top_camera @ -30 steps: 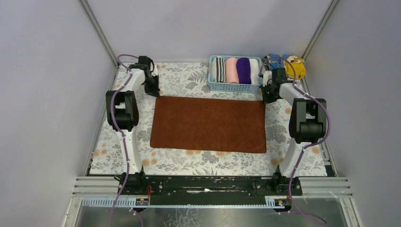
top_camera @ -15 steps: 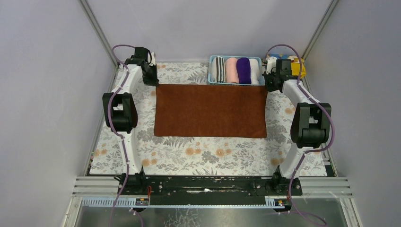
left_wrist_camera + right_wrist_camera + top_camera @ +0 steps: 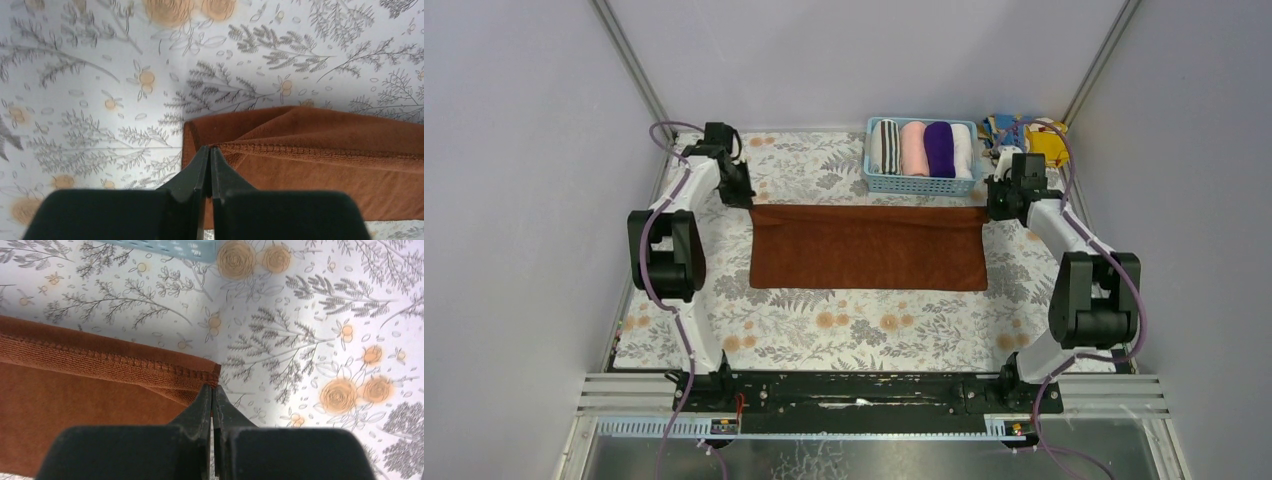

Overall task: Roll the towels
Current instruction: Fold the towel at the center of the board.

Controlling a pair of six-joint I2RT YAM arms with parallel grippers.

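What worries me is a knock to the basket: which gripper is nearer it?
Right. The right gripper pinches the towel at its far right corner, just off the basket's near right corner. The left gripper holds the far left corner, well to the basket's left.

Setting: you are viewing a robot lab cell.
Enclosure: plain grey walls (image 3: pixel 524 150), aluminium posts (image 3: pixel 628 60).
Mounting: slotted base rail (image 3: pixel 624 395).
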